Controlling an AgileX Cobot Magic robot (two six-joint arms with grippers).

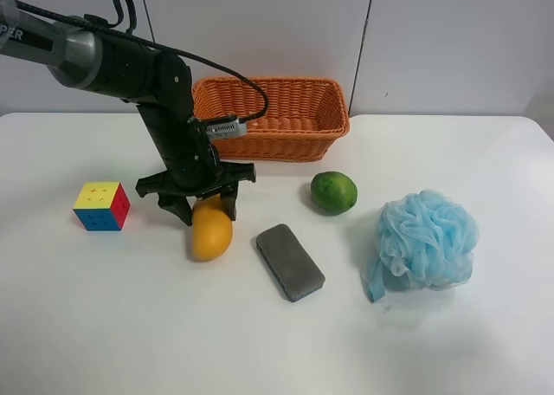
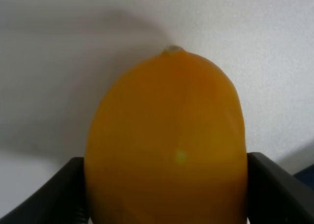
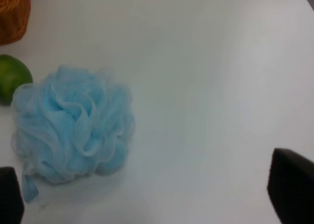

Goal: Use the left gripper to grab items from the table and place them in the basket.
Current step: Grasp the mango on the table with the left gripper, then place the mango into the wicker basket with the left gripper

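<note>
Plainly the mango (image 1: pixel 212 235) is the item being taken first. It lies on the desk (image 1: pixel 130 326) just in front of the basket (image 1: pixel 286 135), with its long axis running near to far. The left gripper (image 1: pixel 206 211) comes down over its far end. In the left wrist view a black prong sits against each flank of the fruit, so the claw is closed to the mango's width and has hold of it. The mango looks to be resting on the desk, not lifted.

Straddling the narrow width rather than the length makes sense: the curved prongs can wrap a rounded side, and the skin looks smooth enough to slip from a looser hold.

The basket stands at the far edge, open side up and with nothing visible inside. The likely next move is a short lift and carry over its near rim — high enough that the fruit clears the wicker.

The other items wait on the desk:
- the cube (image 1: pixel 102 206) to the left
- the sponge (image 1: pixel 290 262) just right of the mango
- the lime (image 1: pixel 334 192) beyond the sponge
- the pouf (image 1: pixel 427 239) farthest right

The right gripper (image 3: pixel 149 192) hangs over the desk near the pouf. Its fingers are wide apart and hold nothing, which suits a task given to the other arm.
</note>
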